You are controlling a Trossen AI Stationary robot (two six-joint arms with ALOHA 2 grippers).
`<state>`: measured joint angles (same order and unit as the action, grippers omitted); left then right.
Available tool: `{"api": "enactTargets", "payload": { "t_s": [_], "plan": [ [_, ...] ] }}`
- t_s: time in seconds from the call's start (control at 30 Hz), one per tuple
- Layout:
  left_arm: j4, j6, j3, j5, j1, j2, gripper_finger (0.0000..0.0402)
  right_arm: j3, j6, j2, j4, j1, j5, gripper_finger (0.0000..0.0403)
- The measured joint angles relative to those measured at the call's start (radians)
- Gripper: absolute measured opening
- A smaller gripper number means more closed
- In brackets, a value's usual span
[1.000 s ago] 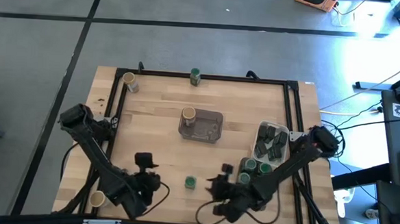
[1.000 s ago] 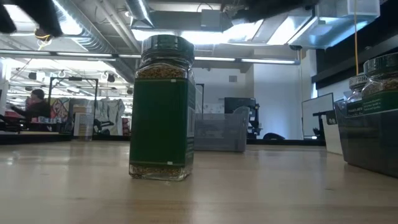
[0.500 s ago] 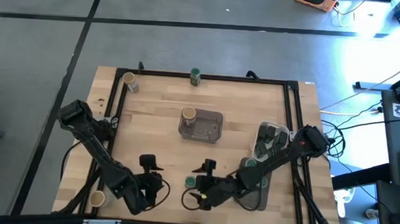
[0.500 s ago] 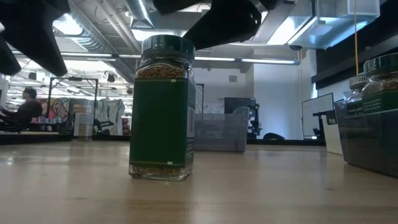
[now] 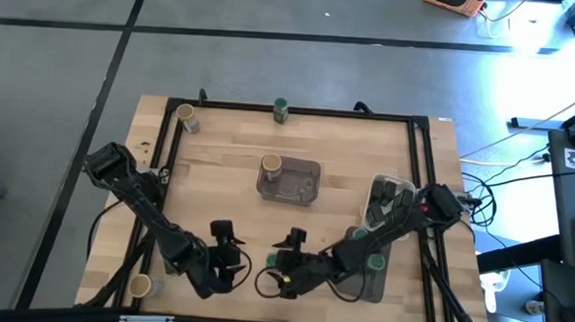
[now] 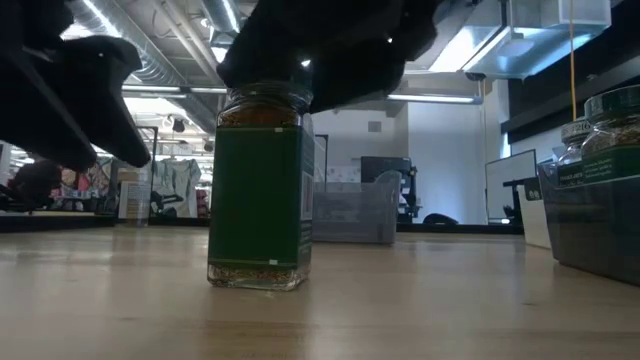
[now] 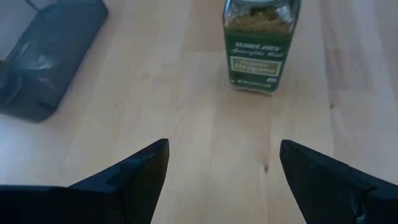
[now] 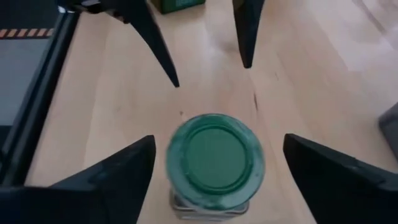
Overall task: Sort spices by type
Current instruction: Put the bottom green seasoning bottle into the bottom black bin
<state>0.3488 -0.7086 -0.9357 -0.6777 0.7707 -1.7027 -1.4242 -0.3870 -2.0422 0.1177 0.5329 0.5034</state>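
Both grippers have closed in on the green-lidded, green-labelled spice jar (image 5: 273,263) standing upright near the table's front edge. Right gripper (image 5: 284,271) hangs directly over its lid, fingers (image 8: 118,168) spread wide on either side, gripping nothing. Left gripper (image 5: 231,261) faces the jar from just beside it, fingers (image 7: 134,171) wide apart, empty too. Farther back, a grey rectangular tray (image 5: 301,186) holds a tan-lidded jar (image 5: 271,164).
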Motion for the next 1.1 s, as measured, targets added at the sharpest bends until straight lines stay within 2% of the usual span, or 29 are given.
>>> {"api": "enactTargets", "payload": {
  "t_s": [0.17,0.47,0.73,1.1],
  "plan": [
    [-0.002,-0.019,0.018,0.000,-0.001,0.000,0.0303,0.000,-0.003,0.000,0.004,-0.006,0.001,0.0311],
    [-0.026,-0.023,0.033,-0.005,-0.001,0.000,0.0303,0.000,0.010,0.000,0.010,-0.003,0.001,0.0209],
    [-0.028,-0.023,0.034,-0.013,-0.001,-0.001,0.0303,0.001,0.046,0.043,0.066,0.026,0.009,0.0209],
    [-0.033,-0.021,0.034,-0.016,-0.001,-0.001,0.0303,0.001,-0.164,0.286,0.414,0.192,0.089,0.0211]
  ]
}}
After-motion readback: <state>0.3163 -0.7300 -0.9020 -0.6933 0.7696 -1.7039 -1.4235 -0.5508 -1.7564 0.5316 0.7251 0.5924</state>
